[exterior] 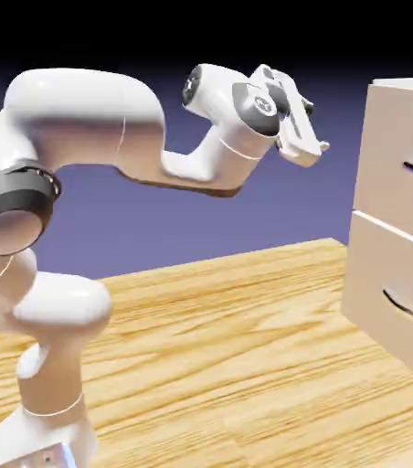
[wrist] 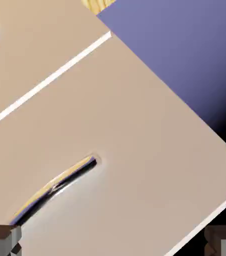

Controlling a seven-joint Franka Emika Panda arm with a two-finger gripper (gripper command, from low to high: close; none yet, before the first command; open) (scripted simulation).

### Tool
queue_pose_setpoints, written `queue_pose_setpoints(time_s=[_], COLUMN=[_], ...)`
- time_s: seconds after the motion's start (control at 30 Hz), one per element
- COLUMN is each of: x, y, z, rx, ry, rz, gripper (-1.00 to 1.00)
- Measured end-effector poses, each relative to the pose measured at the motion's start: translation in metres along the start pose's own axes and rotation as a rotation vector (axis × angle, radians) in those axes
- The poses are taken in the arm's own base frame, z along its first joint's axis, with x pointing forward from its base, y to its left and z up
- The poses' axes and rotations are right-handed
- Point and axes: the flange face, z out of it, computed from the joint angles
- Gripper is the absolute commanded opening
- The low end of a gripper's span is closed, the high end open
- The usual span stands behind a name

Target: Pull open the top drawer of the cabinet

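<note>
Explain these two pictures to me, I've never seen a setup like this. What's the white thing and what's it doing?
The white thing is a robot arm in a computer simulation, standing on a wooden table. One picture looks from beside it; the other comes from a camera on its hand. At the arm's end is the gripper, open and holding nothing. To the right stands a beige cabinet with two drawers. The hand camera, tilted, faces the top drawer and its dark curved handle; the gripper is not touching it.
</note>
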Motion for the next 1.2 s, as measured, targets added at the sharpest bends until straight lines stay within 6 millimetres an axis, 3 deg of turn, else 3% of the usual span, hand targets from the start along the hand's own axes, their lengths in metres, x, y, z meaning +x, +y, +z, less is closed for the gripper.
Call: queue_pose_setpoints(time_s=[0.4, 0.93, 1.13, 1.17, 1.2], x=[-0.03, -0.037, -0.045, -0.045, -0.045], y=[-0.025, -0.095, -0.085, -0.084, -0.084], z=[0.069, 0.192, 0.238, 0.242, 0.242], rx=[-0.053, 0.025, 0.027, 0.027, 0.027], ry=[-0.13, -0.346, -0.35, -0.35, -0.35], rz=[-0.831, -2.025, -2.042, -2.043, -2.043], gripper=[0.0, 0.0, 0.0, -1.0, -1.0])
